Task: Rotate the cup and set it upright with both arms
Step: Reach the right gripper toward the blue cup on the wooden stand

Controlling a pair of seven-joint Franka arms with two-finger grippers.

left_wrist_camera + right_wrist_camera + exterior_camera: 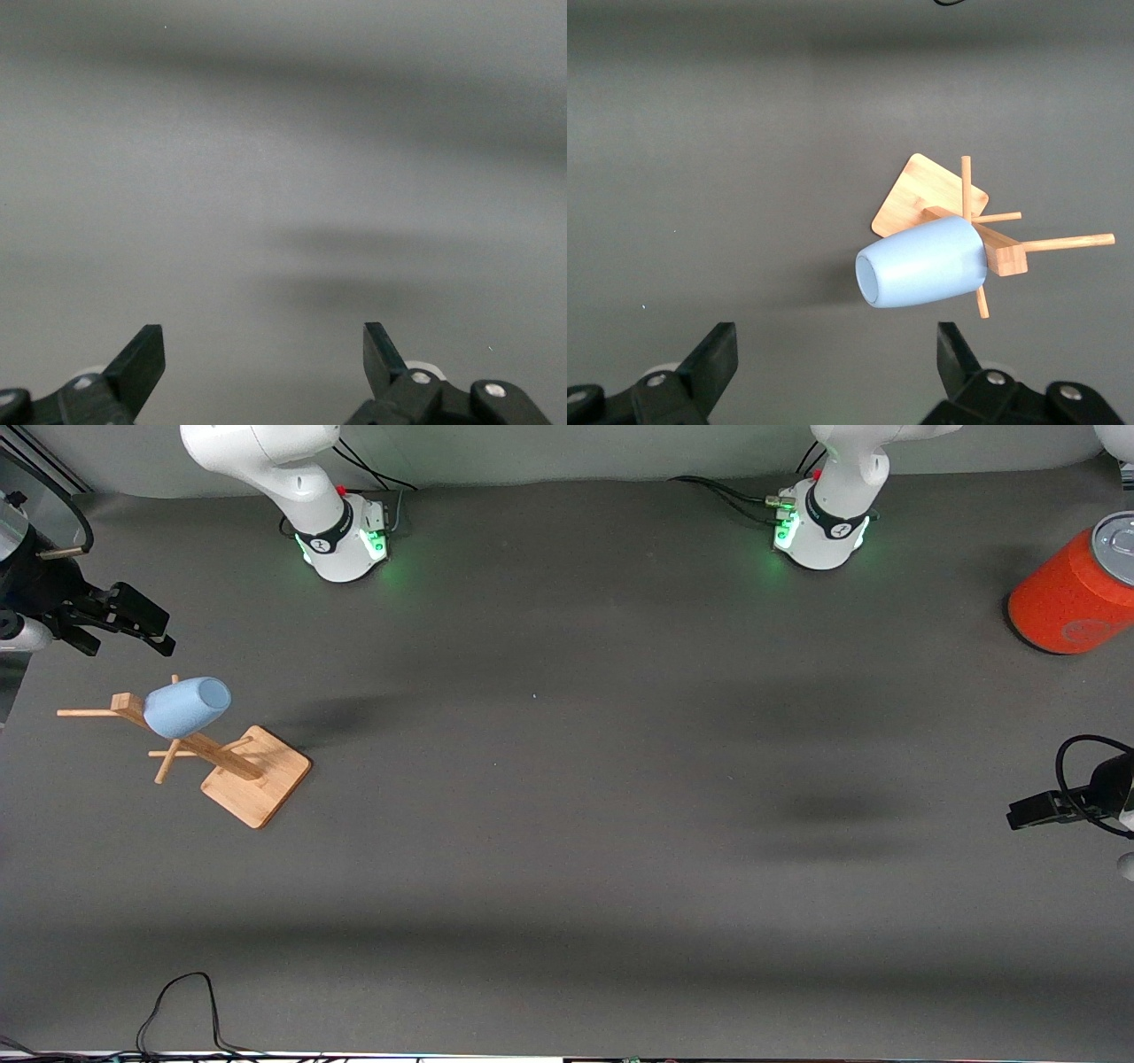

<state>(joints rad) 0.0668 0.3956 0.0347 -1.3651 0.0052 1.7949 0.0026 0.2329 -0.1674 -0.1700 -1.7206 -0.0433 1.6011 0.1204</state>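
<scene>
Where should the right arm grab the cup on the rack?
Probably across the cup's widest mid-body, from above. It hangs tilted on a rack peg with its base outward, leaving the sides bare. The right gripper is open over it.

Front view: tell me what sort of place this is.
Probably a robot lab test bench: a grey-covered table, two bolted-down white arms with green-lit bases, and staged props, a cup on a wooden rack and a red can.

You are looking at a plain light-blue cup (187,706) on a pale wooden rack (221,760), an orange-red can (1075,589) with silver top, all on a dark grey table (567,850).
</scene>
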